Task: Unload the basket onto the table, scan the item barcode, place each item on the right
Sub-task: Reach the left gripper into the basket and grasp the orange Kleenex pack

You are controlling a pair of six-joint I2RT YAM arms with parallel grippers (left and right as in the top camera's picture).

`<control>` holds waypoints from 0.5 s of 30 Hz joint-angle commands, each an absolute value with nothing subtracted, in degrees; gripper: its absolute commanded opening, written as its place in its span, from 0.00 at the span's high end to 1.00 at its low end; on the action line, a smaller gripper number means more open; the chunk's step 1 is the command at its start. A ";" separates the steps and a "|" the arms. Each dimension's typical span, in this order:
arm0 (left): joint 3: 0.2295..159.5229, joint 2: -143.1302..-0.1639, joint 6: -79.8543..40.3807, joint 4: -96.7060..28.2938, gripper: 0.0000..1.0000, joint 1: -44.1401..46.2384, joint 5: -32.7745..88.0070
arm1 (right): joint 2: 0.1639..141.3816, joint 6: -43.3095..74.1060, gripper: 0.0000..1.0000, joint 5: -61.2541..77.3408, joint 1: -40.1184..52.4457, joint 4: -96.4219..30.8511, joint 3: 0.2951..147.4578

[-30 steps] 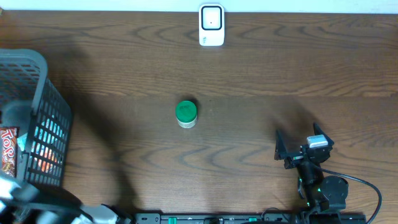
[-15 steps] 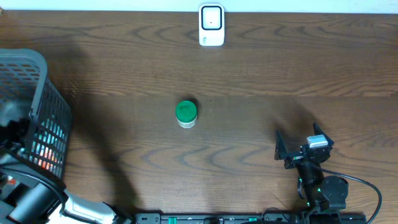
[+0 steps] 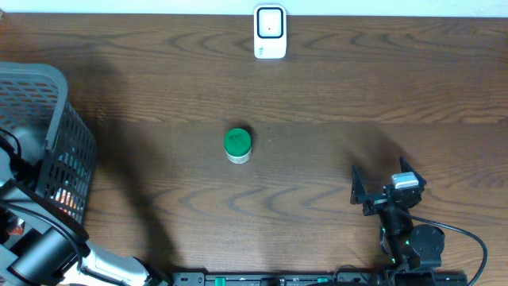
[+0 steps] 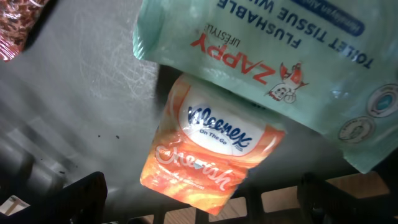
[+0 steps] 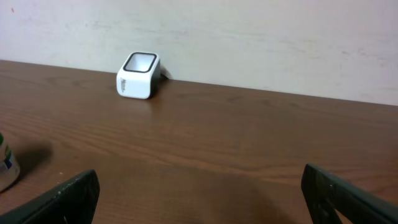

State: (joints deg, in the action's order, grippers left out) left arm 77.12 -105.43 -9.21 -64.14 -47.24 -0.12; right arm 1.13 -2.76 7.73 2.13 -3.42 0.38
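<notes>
The white barcode scanner point(image 3: 270, 32) stands at the table's far edge, and the right wrist view shows the scanner point(image 5: 138, 75) ahead to the left. A jar with a green lid point(image 3: 237, 145) stands mid-table. My left arm point(image 3: 44, 254) reaches into the grey basket point(image 3: 48, 87). There my left gripper point(image 4: 202, 190) hangs open just above an orange Kleenex pack point(image 4: 208, 146), which lies partly under a pale green Zappy wipes pack point(image 4: 298, 56). My right gripper point(image 3: 381, 187) rests open and empty near the front right. No barcode shows.
A red snack packet point(image 4: 22, 22) lies in the basket's corner. The basket wall's slats point(image 4: 273, 202) run close below the left fingers. The jar's edge point(image 5: 6, 165) shows at the left of the right wrist view.
My left arm has moved lower over the basket's near side, covering the red packet seen earlier at the left edge. The right arm, jar and scanner have not moved.
</notes>
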 commanded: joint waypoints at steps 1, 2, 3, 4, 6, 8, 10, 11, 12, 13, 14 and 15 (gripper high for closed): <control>75.09 -104.95 -9.98 -64.34 0.02 -47.33 -1.13 | 1.15 -3.29 0.01 7.55 2.61 -3.66 0.32; 74.28 -104.95 -10.17 -64.05 0.02 -47.33 -1.13 | 1.15 -3.29 0.01 7.55 2.61 -3.66 0.32; 73.34 -104.95 -10.22 -63.57 0.02 -47.33 -1.13 | 1.15 -3.29 0.01 7.55 2.61 -3.66 0.32; 72.23 -104.95 -10.39 -62.94 0.02 -47.33 -1.13 | 1.15 -3.29 0.01 7.55 2.61 -3.66 0.32; 70.83 -104.95 -10.90 -62.00 0.02 -47.33 -1.13 | 1.15 -3.29 0.01 7.55 2.61 -3.66 0.32; 69.34 -104.95 -11.75 -60.66 0.02 -47.33 -1.10 | 1.15 -3.29 0.01 7.55 2.61 -3.66 0.32; 68.07 -104.95 -12.36 -59.22 0.02 -47.33 -1.13 | 1.15 -3.29 0.01 7.55 2.61 -3.66 0.32; 67.64 -104.95 -12.56 -58.78 0.06 -47.33 -1.13 | 1.15 -3.29 0.01 7.55 2.61 -3.66 0.32; 67.07 -104.95 -12.80 -58.30 0.16 -47.33 -1.13 | 1.15 -3.29 0.01 7.55 2.61 -3.66 0.32; 66.92 -104.95 -12.80 -58.15 0.21 -47.33 -1.10 | 1.15 -3.29 0.01 7.55 2.61 -3.66 0.32; 66.92 -104.95 -12.78 -58.17 0.24 -47.33 -1.10 | 1.15 -3.29 0.01 7.55 2.61 -3.64 0.32; 66.92 -104.95 -12.78 -58.15 0.27 -47.33 -1.10 | 1.15 -3.29 0.01 7.55 2.61 -3.66 0.32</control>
State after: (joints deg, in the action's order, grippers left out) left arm 68.18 -105.19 -12.03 -58.26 -47.51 -0.19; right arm 1.13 -2.79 7.70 2.13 -3.42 0.38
